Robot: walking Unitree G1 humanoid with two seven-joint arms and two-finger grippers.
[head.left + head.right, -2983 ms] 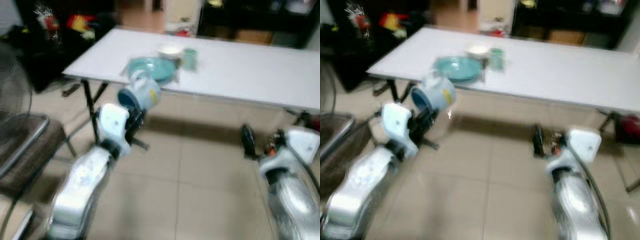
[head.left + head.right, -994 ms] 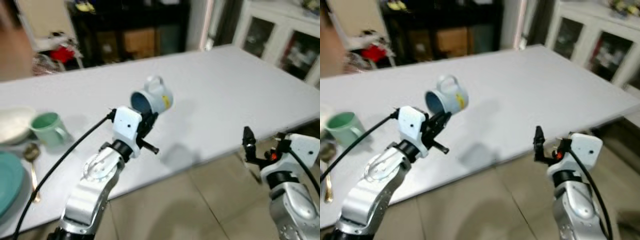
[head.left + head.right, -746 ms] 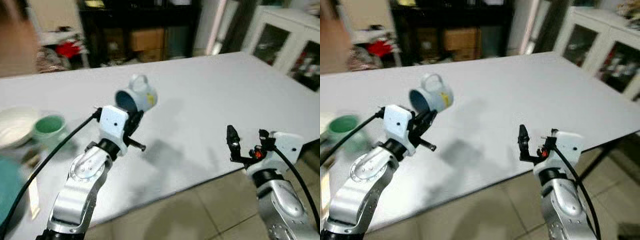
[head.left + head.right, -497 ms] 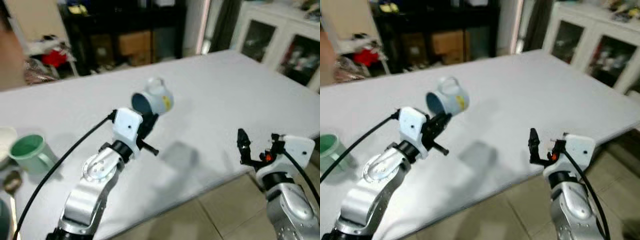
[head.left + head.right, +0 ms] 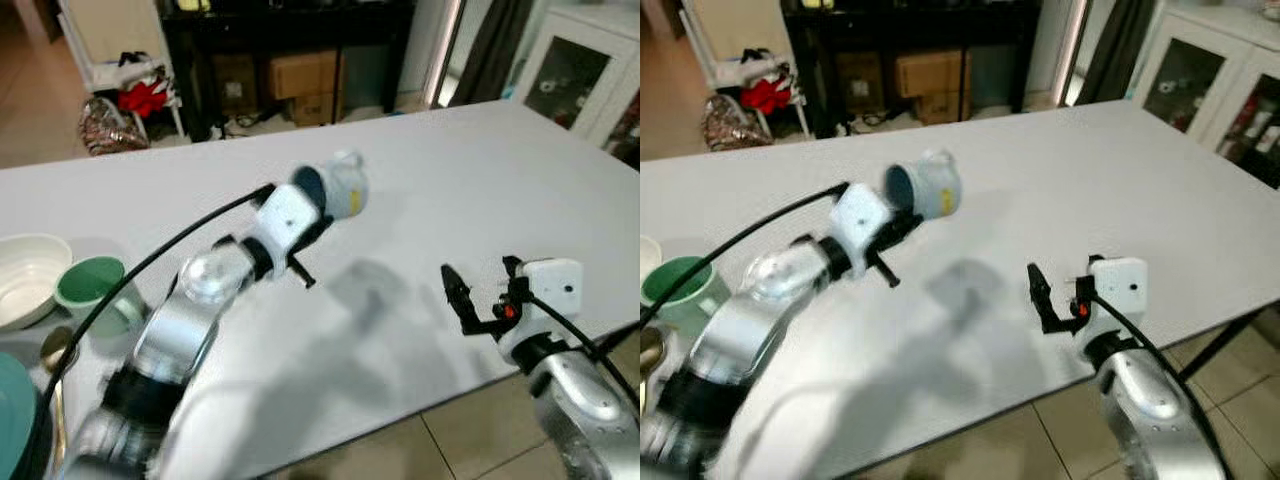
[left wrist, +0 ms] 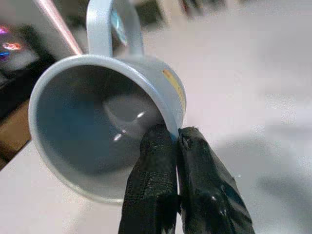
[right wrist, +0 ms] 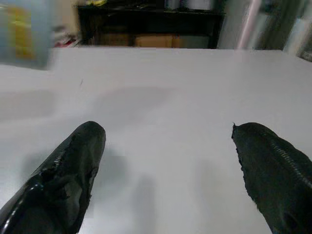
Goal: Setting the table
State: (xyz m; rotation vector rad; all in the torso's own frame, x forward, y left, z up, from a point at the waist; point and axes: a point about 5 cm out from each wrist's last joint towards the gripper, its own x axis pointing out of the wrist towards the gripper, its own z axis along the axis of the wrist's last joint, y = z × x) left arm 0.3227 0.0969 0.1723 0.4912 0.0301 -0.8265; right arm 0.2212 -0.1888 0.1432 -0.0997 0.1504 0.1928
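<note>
A long white table (image 5: 480, 170) spans the scene, its near edge running diagonally toward the right, with tiled floor (image 5: 470, 455) below and a wide bare stretch of tabletop ahead and to the right. At the table's left end sit a teal plate (image 5: 12, 405), a white bowl (image 5: 28, 275), a green cup (image 5: 88, 285) and a spoon (image 5: 55, 350), close together. The left gripper (image 6: 176, 141) is held above the table's middle, its fingers pinched tight on the rim of a pale blue mug (image 5: 335, 190) that lies tipped sideways in the air, handle up. The right gripper (image 7: 165, 161) hovers low over the near edge, fingers spread wide, holding nothing.
</note>
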